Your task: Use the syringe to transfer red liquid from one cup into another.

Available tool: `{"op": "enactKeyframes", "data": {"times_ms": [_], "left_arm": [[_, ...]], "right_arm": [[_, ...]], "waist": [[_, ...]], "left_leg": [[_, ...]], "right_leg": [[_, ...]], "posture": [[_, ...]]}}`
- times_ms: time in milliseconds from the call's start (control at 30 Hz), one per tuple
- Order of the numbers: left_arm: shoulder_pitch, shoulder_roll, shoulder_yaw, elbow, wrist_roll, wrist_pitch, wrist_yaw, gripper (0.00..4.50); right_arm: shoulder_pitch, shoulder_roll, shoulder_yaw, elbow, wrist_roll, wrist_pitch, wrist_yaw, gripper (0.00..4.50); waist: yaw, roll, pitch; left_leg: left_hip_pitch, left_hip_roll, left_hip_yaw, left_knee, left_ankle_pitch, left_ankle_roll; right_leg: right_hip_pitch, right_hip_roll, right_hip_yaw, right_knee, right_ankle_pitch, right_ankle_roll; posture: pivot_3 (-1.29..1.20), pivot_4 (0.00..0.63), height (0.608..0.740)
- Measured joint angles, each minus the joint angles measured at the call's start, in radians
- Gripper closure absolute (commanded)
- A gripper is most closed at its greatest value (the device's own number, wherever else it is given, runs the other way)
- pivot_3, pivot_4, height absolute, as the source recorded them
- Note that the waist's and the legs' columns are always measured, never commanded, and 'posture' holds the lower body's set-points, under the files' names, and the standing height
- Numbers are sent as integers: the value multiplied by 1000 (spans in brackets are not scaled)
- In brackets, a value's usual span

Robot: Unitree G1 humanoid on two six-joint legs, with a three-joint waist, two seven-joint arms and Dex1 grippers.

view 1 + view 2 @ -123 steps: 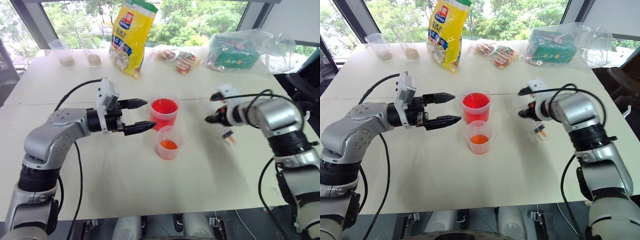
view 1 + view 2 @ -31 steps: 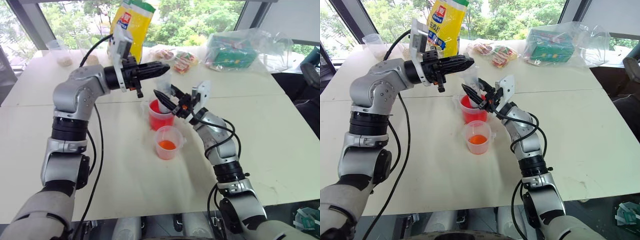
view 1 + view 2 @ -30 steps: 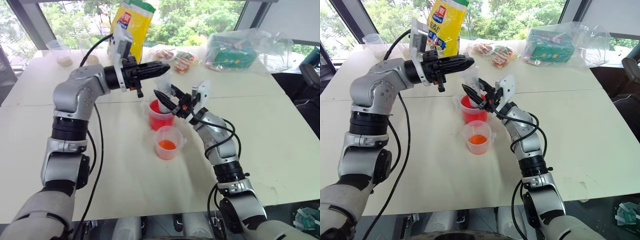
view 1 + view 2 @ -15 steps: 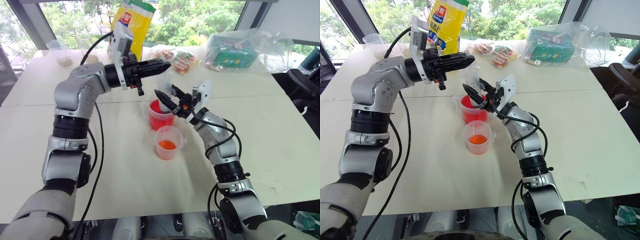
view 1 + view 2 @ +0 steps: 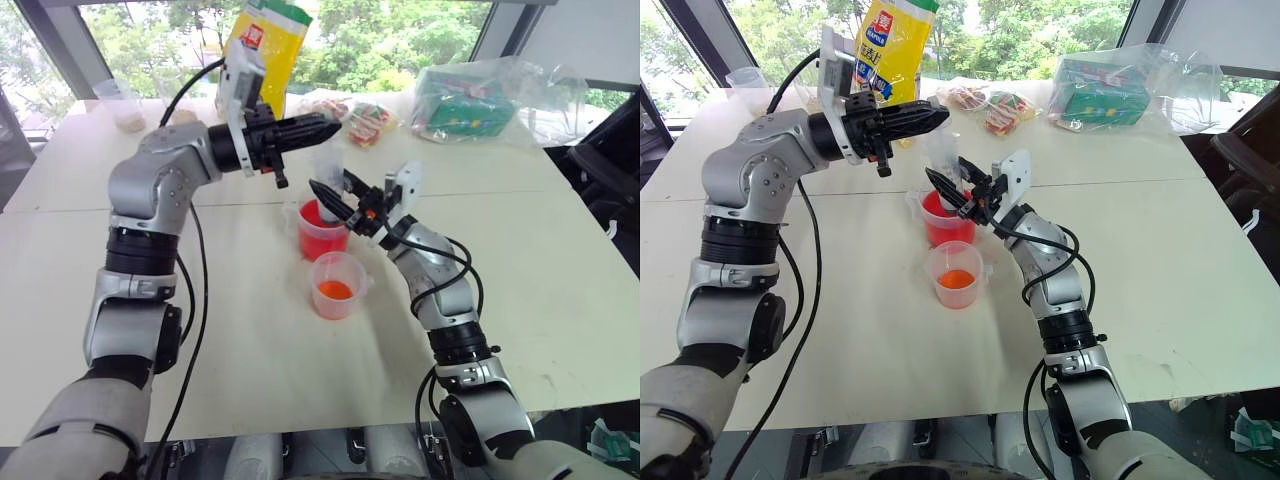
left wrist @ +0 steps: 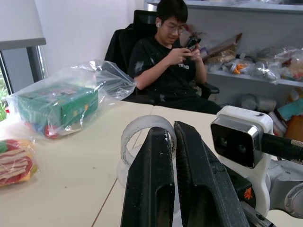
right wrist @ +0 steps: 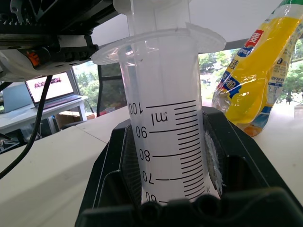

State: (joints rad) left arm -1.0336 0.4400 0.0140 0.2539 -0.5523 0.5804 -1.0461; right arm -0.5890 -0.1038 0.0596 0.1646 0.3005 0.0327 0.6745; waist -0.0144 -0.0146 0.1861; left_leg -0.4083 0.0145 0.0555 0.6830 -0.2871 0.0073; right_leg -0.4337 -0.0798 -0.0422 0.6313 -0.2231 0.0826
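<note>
While the right hand [image 5: 322, 188] clamps the syringe [image 7: 165, 137] barrel upright over the red cup [image 5: 322, 232], the left hand [image 5: 325, 127], fingers together on its plunger, should pull gently: light, stiff, slippery plastic.

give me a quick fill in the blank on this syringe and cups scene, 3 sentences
1. The right end effector is shut on the barrel of the ____, which stands upright.
2. The syringe has its lower end inside the ____ of the two cups, the all-red one.
3. The shorter cup, nearer the robot, has a shallow layer of ____ liquid in its bottom.

Missing words: syringe; taller; orange-red
</note>
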Motion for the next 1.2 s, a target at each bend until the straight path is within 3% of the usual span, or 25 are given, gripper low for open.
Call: {"op": "enactKeyframes", "data": {"times_ms": [1000,1100,1200], "left_arm": [[-11,4,1,3,-1,-18,0,4474],[4,16,7,-31,-1,-16,8,3499],[44,28,6,-79,-2,-14,5,2040]], "right_arm": [[-6,1,-3,1,0,5,0,3082],[-13,2,-2,-3,2,13,6,3082],[-18,3,4,-6,8,46,10,3082]], "waist": [[0,0,0],[-1,0,0],[-2,0,0]], "left_leg": [[0,0,0,0,0,0],[0,0,0,0,0,0],[0,0,0,0,0,0]], "right_leg": [[0,0,0,0,0,0],[0,0,0,0,0,0],[0,0,0,1,0,0]], "posture": [[0,150,740],[0,150,740],[0,150,740]]}}
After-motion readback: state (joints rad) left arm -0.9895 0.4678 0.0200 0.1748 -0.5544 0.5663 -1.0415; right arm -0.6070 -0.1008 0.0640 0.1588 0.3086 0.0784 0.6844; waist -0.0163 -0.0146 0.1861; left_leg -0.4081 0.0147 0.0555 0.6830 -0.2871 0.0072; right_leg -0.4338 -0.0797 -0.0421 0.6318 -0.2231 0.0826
